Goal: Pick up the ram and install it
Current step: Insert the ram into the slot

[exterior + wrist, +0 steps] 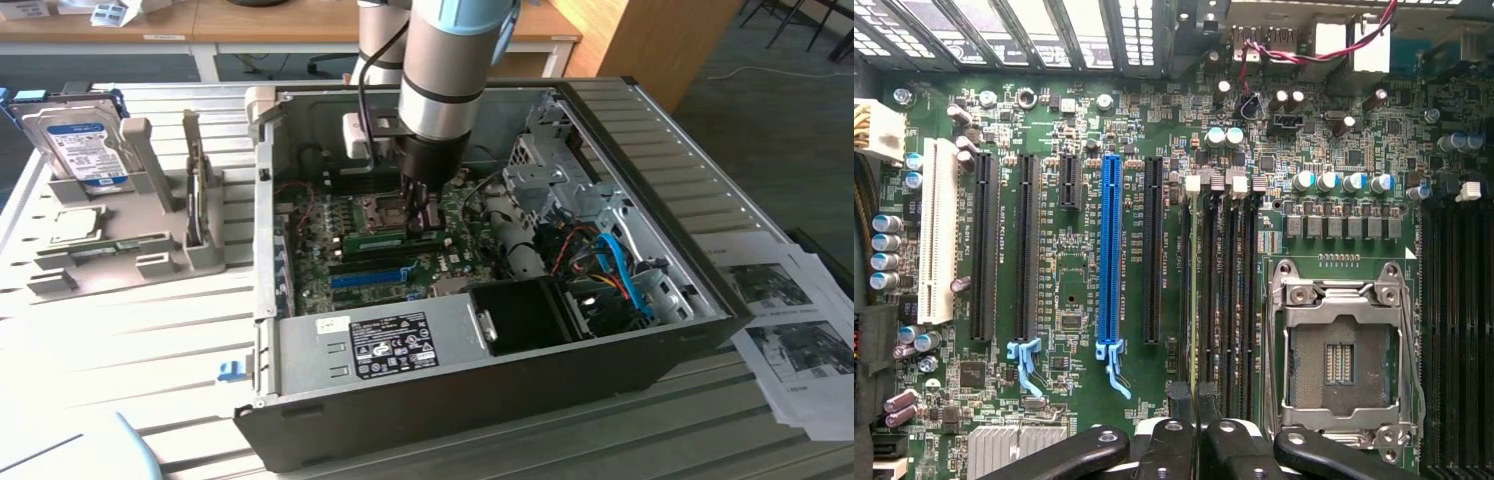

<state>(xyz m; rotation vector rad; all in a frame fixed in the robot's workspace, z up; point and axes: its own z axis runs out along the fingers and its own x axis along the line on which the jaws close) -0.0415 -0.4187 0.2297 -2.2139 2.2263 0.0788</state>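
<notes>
Green ram (387,241) stands on edge just beneath the gripper (429,228), which pinches its top edge — over black memory slots (1229,290) on the motherboard (1079,130).

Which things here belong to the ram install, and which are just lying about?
Job: ram, hand gripping it, memory slots, open computer case.
Lying about: hard drive, grey holders, printed sheets.

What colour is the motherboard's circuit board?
Green; the motherboard shows best in the wrist view.
</notes>
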